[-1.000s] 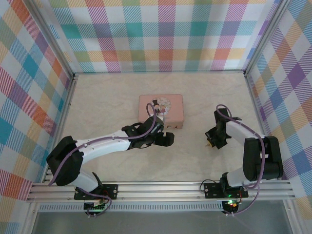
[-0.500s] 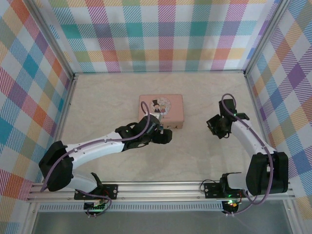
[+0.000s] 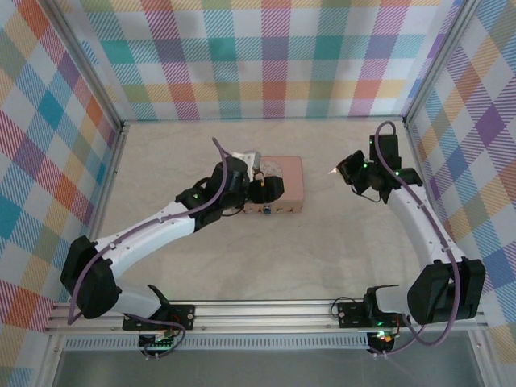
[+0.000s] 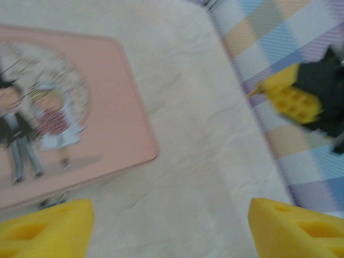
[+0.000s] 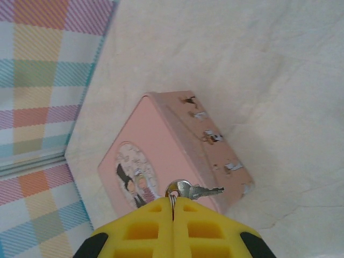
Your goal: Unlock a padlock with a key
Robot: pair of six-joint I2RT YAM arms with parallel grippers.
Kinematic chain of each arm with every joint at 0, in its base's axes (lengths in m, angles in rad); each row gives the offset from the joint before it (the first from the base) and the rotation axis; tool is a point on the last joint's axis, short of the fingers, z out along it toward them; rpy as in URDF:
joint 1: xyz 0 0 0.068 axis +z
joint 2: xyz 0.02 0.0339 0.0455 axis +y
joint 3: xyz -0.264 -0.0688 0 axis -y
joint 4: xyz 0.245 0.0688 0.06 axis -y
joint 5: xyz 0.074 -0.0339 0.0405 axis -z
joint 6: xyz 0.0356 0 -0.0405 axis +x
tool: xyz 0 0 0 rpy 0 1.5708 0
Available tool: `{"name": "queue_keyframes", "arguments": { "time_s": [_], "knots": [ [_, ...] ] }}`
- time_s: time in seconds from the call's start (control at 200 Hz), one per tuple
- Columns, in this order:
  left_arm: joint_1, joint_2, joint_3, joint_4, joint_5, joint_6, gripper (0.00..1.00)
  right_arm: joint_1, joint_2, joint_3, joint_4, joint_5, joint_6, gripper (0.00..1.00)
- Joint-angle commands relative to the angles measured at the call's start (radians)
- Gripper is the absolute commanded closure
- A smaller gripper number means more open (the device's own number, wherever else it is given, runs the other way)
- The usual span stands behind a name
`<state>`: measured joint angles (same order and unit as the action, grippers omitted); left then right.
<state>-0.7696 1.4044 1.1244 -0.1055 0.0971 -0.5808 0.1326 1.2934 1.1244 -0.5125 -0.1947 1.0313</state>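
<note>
Two white robot arms reach across a pale marbled tabletop [image 3: 322, 250] inside a booth of pastel plaid walls [image 3: 258, 56]. At centre lies a pink rectangular picture tin [image 3: 289, 173], its lid bearing a cartoon couple.

The left arm stretches from the near left corner to the tin, its left end effector [image 3: 270, 191] hovering over the tin's near edge. In the blurred left wrist view, its yellow fingertips [image 4: 45, 228] stand wide apart with nothing between them, above bare tabletop and a corner of the tin [image 4: 107, 107].

The tiny dark bluish-teal padlock [image 3: 267, 211] hangs against the tin's near side, just below the left end effector in the overhead view. Its shackle is too small to make out.

Well to the right, the right arm runs up along the right wall and bends inward. Its right end effector [image 3: 334, 171] is held above the tabletop, apart from the tin and pointing toward it. In the right wrist view, its yellow fingers [image 5: 140, 231] are pressed together on the thin silvery metal key [image 5: 193, 190], pinched at its round head with the blade jutting sideways to the right. The tin [image 5: 161, 145] lies beyond the key, seen cornerwise. One of the right arm's yellow fingers [image 4: 290, 99] also appears against the plaid wall in the left wrist view.
</note>
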Motion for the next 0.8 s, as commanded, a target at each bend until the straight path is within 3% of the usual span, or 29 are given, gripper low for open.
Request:
{"name": "queue_keyframes", "arguments": {
  "time_s": [0.0, 0.3, 0.795],
  "knots": [
    [0.025, 0.068, 0.065, 0.152, 0.153, -0.061, 0.30, 0.026, -0.024, 0.033, 0.051, -0.038, 0.038, 1.00],
    [0.041, 0.265, 0.150, 0.451, 0.332, -0.267, 0.33, 0.064, -0.055, 0.026, 0.113, -0.077, 0.091, 1.00],
    [0.041, 0.281, 0.135, 0.557, 0.357, -0.307, 0.44, 0.111, -0.072, 0.014, 0.186, -0.119, 0.146, 1.00]
  ]
}}
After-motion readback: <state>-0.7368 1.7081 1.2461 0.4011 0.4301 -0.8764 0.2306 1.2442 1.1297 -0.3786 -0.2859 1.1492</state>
